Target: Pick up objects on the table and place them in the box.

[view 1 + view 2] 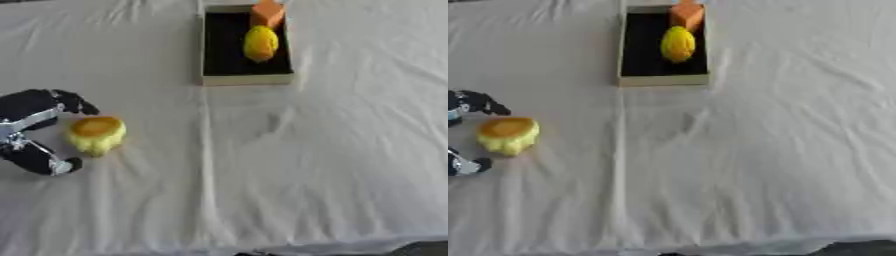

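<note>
A yellow lumpy object with an orange top sits on the white cloth at the left. My left hand lies just left of it, open, with fingers above it and the thumb below it, not closed on it. The box, cream-walled with a black floor, stands at the top centre. Inside it are a yellow oval object and an orange block behind it. My right hand shows in no view.
The white cloth covers the table, with a long crease running from the box toward the near edge and wrinkles at the right. A dark shape shows at the lower right corner.
</note>
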You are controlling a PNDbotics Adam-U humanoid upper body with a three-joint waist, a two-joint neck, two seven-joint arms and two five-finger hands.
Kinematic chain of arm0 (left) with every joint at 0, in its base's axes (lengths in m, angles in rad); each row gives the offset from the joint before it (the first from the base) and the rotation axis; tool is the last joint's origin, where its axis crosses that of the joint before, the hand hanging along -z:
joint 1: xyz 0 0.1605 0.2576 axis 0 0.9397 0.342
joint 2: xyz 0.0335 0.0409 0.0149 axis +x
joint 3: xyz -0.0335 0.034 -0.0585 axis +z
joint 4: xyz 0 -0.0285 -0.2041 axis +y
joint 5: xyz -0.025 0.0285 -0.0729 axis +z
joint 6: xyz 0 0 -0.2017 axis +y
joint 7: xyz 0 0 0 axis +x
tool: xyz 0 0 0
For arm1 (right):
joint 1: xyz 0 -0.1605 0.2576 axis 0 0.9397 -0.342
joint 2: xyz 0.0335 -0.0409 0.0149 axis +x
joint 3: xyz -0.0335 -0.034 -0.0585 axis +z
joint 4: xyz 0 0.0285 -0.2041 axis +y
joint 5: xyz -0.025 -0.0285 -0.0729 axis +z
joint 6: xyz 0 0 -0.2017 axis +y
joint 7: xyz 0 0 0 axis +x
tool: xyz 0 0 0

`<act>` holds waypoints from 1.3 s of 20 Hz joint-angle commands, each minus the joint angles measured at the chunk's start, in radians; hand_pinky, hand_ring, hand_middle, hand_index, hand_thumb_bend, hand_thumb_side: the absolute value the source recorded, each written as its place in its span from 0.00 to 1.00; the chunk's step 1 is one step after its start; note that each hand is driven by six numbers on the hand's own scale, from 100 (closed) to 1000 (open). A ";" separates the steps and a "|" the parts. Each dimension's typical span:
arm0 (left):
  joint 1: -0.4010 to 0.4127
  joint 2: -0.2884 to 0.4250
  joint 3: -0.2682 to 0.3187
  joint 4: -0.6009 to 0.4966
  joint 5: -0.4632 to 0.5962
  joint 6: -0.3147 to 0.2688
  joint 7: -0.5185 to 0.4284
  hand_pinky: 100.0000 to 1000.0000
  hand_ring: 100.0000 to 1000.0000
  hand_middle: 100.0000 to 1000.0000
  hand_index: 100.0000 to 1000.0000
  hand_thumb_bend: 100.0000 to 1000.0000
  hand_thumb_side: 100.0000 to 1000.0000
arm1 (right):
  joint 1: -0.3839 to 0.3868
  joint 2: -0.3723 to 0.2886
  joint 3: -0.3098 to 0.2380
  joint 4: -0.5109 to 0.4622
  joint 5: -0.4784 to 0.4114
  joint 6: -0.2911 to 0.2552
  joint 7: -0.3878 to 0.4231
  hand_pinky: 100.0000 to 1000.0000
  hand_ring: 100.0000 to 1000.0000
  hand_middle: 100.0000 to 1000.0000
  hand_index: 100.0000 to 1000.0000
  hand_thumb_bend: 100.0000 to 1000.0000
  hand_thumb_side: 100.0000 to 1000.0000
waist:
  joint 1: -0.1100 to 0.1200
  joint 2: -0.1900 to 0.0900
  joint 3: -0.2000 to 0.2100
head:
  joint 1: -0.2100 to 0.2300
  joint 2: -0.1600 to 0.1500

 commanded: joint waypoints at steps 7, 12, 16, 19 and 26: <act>-0.027 -0.005 -0.001 0.032 -0.031 -0.002 0.034 0.84 0.79 0.74 0.84 0.22 0.00 | 0.001 -0.013 -0.012 -0.015 -0.005 0.004 -0.002 0.97 0.83 0.63 0.83 0.00 0.49 | -0.004 -0.017 -0.001 | 0.003 -0.010; -0.035 -0.016 -0.008 0.048 -0.058 0.001 0.076 0.81 0.74 0.67 0.75 0.09 0.00 | 0.005 -0.009 -0.014 -0.015 -0.005 0.007 -0.004 0.97 0.84 0.63 0.83 0.00 0.49 | -0.004 -0.016 -0.002 | 0.004 -0.010; -0.044 -0.025 -0.017 0.072 -0.112 -0.015 0.105 0.77 0.67 0.58 0.66 0.03 0.00 | 0.006 -0.007 -0.016 -0.015 -0.007 0.006 -0.008 0.97 0.84 0.63 0.83 0.00 0.49 | -0.004 -0.017 -0.003 | 0.004 -0.009; -0.051 -0.034 -0.020 0.085 -0.140 -0.024 0.131 0.74 0.61 0.50 0.58 0.00 0.00 | 0.009 -0.005 -0.017 -0.015 -0.008 0.008 -0.011 0.97 0.84 0.63 0.83 0.00 0.49 | -0.005 -0.017 -0.003 | 0.004 -0.008; -0.077 -0.038 0.035 -0.031 -0.116 -0.013 0.209 0.70 0.55 0.45 0.51 0.00 0.00 | 0.016 -0.010 -0.021 -0.015 -0.004 0.007 -0.017 0.97 0.84 0.63 0.83 0.00 0.49 | -0.005 -0.019 0.002 | -0.006 -0.007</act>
